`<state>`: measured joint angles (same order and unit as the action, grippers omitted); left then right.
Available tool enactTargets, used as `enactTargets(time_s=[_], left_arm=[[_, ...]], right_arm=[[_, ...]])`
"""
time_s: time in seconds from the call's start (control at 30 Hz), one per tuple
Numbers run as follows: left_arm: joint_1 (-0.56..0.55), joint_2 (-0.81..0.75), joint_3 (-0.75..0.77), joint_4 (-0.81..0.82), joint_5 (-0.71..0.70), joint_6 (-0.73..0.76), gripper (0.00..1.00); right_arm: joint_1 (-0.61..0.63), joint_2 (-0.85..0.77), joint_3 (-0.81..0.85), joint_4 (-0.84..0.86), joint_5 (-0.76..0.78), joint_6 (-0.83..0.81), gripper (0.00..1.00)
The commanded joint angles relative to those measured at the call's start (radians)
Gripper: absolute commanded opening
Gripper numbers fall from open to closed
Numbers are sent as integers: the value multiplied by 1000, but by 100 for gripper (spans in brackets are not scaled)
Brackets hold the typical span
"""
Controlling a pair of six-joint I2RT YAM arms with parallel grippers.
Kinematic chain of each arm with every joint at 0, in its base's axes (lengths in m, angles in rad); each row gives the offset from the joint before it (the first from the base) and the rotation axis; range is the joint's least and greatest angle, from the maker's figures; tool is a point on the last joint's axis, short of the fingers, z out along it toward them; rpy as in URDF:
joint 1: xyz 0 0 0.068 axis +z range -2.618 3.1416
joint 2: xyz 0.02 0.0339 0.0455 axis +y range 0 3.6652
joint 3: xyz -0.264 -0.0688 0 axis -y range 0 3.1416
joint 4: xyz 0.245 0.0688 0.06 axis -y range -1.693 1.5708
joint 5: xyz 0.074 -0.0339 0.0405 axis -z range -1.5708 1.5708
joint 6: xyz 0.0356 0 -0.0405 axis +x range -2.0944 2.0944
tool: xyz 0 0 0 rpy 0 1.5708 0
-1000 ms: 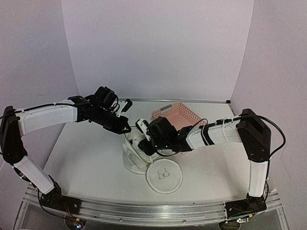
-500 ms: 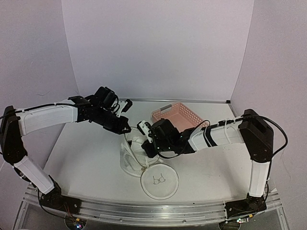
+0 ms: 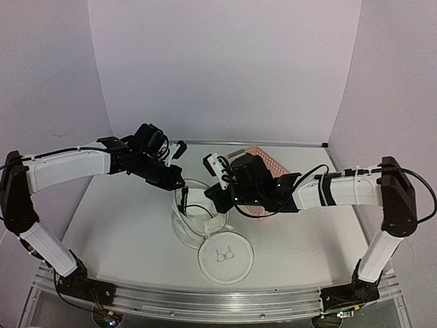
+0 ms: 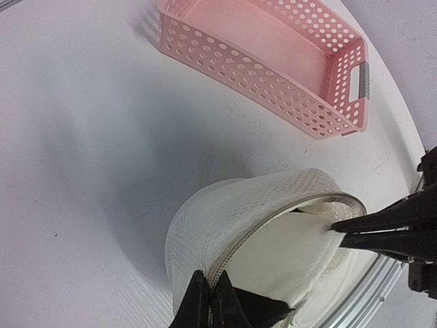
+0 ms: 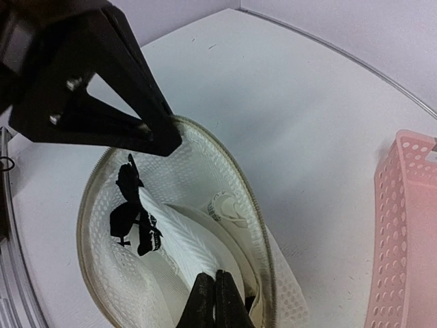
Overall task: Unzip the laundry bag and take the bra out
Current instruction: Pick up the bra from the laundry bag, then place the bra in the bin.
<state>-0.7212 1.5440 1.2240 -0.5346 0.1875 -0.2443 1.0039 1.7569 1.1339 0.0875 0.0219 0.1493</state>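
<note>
The laundry bag (image 3: pixel 183 225) stands open on its side at mid-table. Its round lid (image 3: pixel 226 258) with the small black bra drawing lies flat in front. My left gripper (image 3: pixel 180 186) is shut on the bag's zipper rim; in the left wrist view it (image 4: pixel 208 307) pinches the zipper seam of the mesh bag (image 4: pixel 239 205). My right gripper (image 3: pixel 213 205) reaches into the opening. In the right wrist view it (image 5: pixel 215 301) is shut on the white fabric of the bra (image 5: pixel 177 236). The black straps (image 5: pixel 133 212) lie bunched inside the bag (image 5: pixel 205 164).
A pink lattice basket (image 3: pixel 272 161) stands behind the right arm at the back right, and also shows in the left wrist view (image 4: pixel 273 55) and the right wrist view (image 5: pixel 403 239). The table's metal front rail (image 3: pixel 205 301) runs along the near edge.
The right arm has swung up and to the right while its gripper stays in the bag's mouth. The bag stands more open, and the round lid has slid slightly left.
</note>
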Motion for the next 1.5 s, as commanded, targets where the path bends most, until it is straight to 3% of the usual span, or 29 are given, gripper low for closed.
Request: enactTargets(time_s=[0.0, 0.6, 0.97, 1.47], left_arm=[[-4, -7, 29, 12, -30, -19, 0], [-17, 72, 94, 127, 61, -141, 0], [-55, 128, 128, 152, 66, -165, 0], [-64, 122, 109, 193, 59, -198, 0]], right_arm=[[2, -104, -25, 38, 72, -5, 0], [2, -351, -44, 42, 333, -25, 0], [2, -410, -37, 80, 506, -20, 0], [-50, -433, 48, 86, 780, -190, 0]])
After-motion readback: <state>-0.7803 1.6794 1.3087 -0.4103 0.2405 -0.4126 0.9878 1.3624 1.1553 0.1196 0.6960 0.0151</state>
